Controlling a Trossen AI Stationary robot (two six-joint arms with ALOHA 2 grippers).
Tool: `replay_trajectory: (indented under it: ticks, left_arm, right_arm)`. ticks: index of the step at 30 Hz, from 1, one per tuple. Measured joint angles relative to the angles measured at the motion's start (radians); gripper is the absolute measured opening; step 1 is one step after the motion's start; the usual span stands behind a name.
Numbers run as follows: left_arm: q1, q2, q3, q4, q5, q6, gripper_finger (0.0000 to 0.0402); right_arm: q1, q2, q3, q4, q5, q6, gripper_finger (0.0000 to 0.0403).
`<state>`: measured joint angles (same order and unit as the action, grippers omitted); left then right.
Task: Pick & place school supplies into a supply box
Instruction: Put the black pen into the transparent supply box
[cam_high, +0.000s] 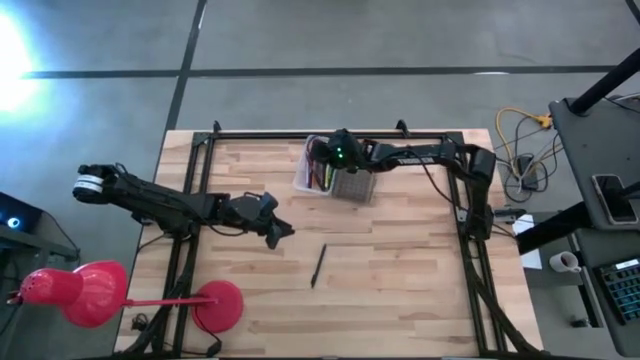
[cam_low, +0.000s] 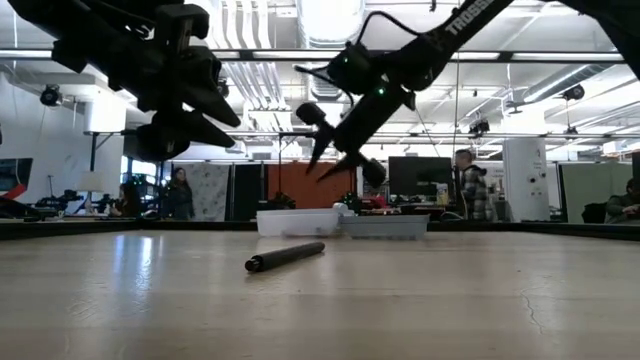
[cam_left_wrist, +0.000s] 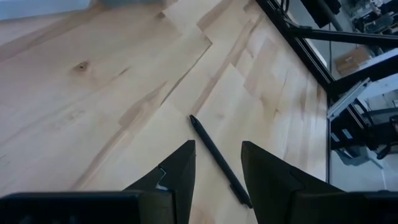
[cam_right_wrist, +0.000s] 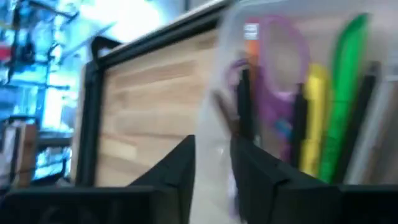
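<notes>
Pen (cam_left_wrist: 219, 160) end beside L gripper (cam_left_wrist: 217, 171)

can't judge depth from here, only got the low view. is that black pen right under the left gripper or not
Observer: Not under it. In the high view the black pen lies beside the left gripper, toward the table's middle.
Operator: fingers open?
Observer: Yes. The left wrist view shows them apart, with the pen on the wood ahead of them.
Operator: and the right arm
Observer: The right gripper hangs over the supply box, which holds the purple scissors and a green marker.
</notes>
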<state>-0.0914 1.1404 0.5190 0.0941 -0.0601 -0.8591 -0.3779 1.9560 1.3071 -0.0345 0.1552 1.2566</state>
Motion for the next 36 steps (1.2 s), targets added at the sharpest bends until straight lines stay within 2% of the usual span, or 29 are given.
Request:
replay_trajectory:
  ticks: [5, 10, 15, 17, 18, 22, 24, 27, 32, 36]
  left_arm:
    - [-0.001, 0.000, -0.004, 0.000, 0.001, -0.064, 0.0114]
    - [0.000, 0.000, -0.011, 0.000, 0.001, -0.214, 0.0114]
    - [0.007, 0.000, -0.011, 0.019, -0.050, -0.133, 0.0114]
    - [0.013, 0.000, -0.011, 0.026, -0.084, -0.122, 0.0114]
    - [0.016, 0.000, -0.011, 0.027, -0.096, -0.122, 0.0114]
    - [0.027, 0.007, -0.005, 0.009, -0.140, -0.121, 0.0114]
    - [0.027, 0.028, 0.025, -0.035, -0.173, -0.121, 0.0114]
    - [0.027, 0.098, 0.093, -0.086, -0.168, -0.126, 0.0114]
    - [0.026, 0.310, 0.272, -0.190, -0.006, -0.098, 0.0114]
    - [0.017, 0.486, 0.440, -0.412, 0.008, -0.089, 0.0114]
  right_arm:
    - [0.000, 0.007, 0.019, -0.034, -0.062, -0.162, 0.0154]
    - [0.035, -0.094, 0.044, -0.016, -0.081, -0.639, 0.0187]
    - [0.127, -0.200, 0.038, -0.091, -0.082, -1.091, 0.0193]
    - [0.148, -0.231, 0.041, -0.206, -0.081, -1.143, 0.0194]
    - [0.151, -0.240, 0.048, -0.279, -0.080, -1.109, 0.0194]
    - [0.152, -0.270, 0.062, -0.637, -0.040, -0.806, 0.0194]
    - [0.186, -0.303, 0.055, -0.790, 0.053, -0.740, 0.0194]
    - [0.268, -0.364, 0.034, -1.007, 0.211, -0.580, 0.0194]
    - [0.377, -0.499, -0.027, -1.192, 0.255, -0.302, 0.0194]
    - [0.447, -0.610, -0.100, -1.217, 0.274, -0.153, 0.0194]
